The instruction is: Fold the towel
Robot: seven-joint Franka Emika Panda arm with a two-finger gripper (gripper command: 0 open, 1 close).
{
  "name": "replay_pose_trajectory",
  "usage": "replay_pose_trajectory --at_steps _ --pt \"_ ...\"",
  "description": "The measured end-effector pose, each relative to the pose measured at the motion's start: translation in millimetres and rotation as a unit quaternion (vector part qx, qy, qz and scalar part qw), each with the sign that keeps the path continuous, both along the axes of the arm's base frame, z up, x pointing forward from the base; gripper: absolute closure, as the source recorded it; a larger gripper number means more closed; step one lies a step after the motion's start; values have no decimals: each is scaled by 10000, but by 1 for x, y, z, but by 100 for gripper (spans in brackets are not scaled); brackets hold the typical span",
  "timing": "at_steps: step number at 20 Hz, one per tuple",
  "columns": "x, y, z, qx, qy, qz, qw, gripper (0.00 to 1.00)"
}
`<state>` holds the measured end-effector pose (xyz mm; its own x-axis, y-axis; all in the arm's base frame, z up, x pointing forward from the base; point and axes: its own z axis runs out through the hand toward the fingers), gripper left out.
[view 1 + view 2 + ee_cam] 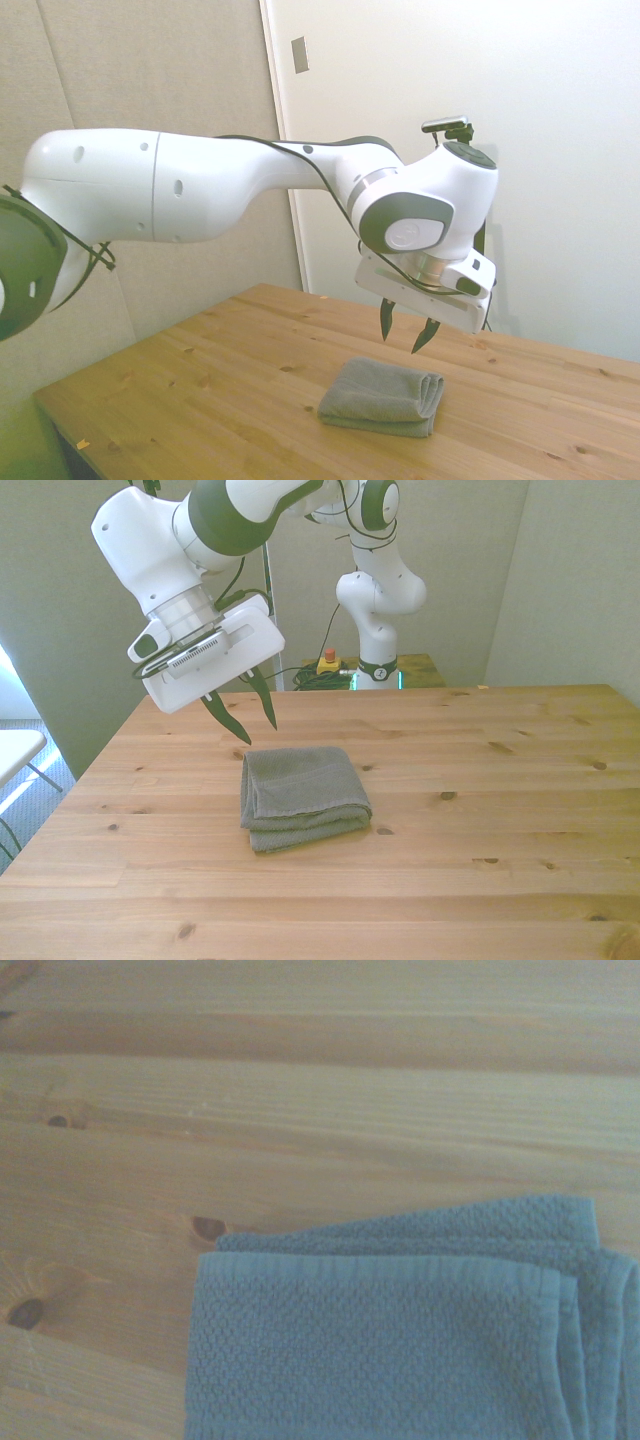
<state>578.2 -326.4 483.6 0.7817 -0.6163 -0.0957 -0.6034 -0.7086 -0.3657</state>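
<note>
Towel (303, 797), grey terry, lies in stacked layers mid-table (520, 810). The gripper (249, 714) hangs clear above its edge at 11 o'clock in the front view, fingers spread and empty. Folding looks nearly complete; any further fold requires descending onto an edge.
</note>
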Motion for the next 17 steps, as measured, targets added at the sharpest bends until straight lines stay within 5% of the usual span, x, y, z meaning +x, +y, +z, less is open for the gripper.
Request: replay_pose_trajectory --at_steps 4,10,17 --pt "-12 50 12 -544 326 -736 9953 0" --pt "-37 149 19 -1091 350 -1843 9762 0" --pt "-114 284 -1 -1430 420 -1531 9769 0"
